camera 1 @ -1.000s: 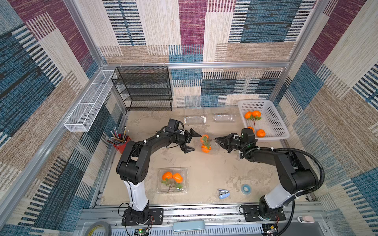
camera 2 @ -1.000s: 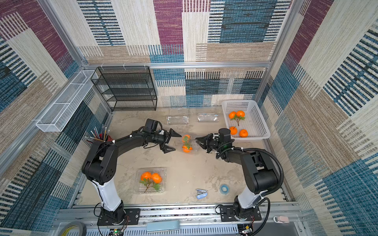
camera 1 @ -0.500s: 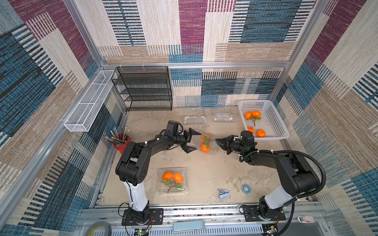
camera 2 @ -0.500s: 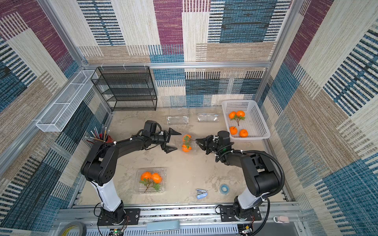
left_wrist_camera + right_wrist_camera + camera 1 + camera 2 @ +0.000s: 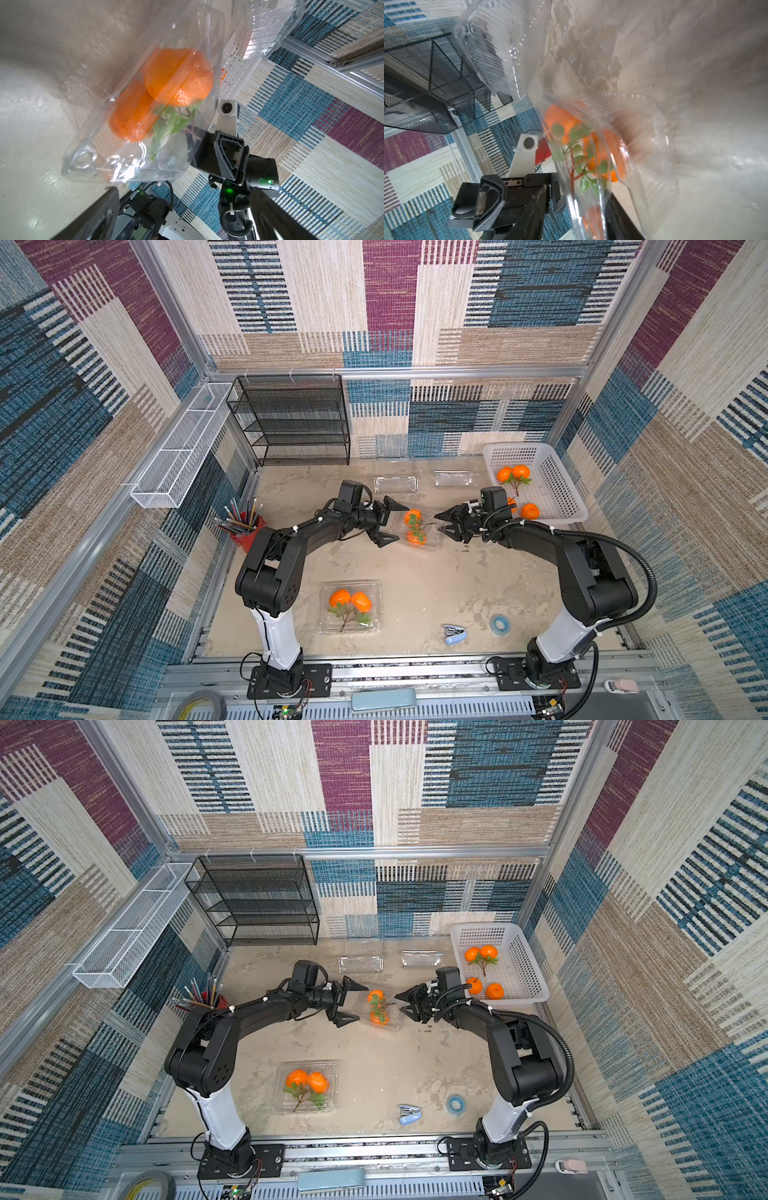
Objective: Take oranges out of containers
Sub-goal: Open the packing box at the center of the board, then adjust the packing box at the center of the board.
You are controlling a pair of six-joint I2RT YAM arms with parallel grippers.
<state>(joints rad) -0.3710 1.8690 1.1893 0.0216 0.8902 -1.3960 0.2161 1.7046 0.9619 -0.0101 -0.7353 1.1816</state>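
The left gripper (image 5: 399, 523) has its fingers spread wide, just beside one end of the middle clamshell (image 5: 434, 541). At the opposite end the right gripper (image 5: 444, 526) has its fingers parted. In the right wrist view the box's clear wall (image 5: 593, 207) runs between them, though contact cannot be told.

Inside this box lies a stemmed pair of oranges (image 5: 413, 517) with green leaves. The front clamshell (image 5: 374, 591), near the arm bases, holds a second pair (image 5: 351, 600) on a brown twig. Two back clamshells (image 5: 395, 484) (image 5: 456, 478) lie flat near the rear wall, see-through to the tabletop. The white basket (image 5: 557, 472) carries a leafy pair (image 5: 513, 473) and two more fruits (image 5: 530, 511), one partly hidden behind the right wrist.

The boxes are thin, glossy plastic, rectangular and shallow, with ribbed sides that catch glare. The fruits are round, bright and faintly dimpled. The basket is perforated plastic with sloped walls, and the tabletop (image 5: 415, 580) is mottled beige.
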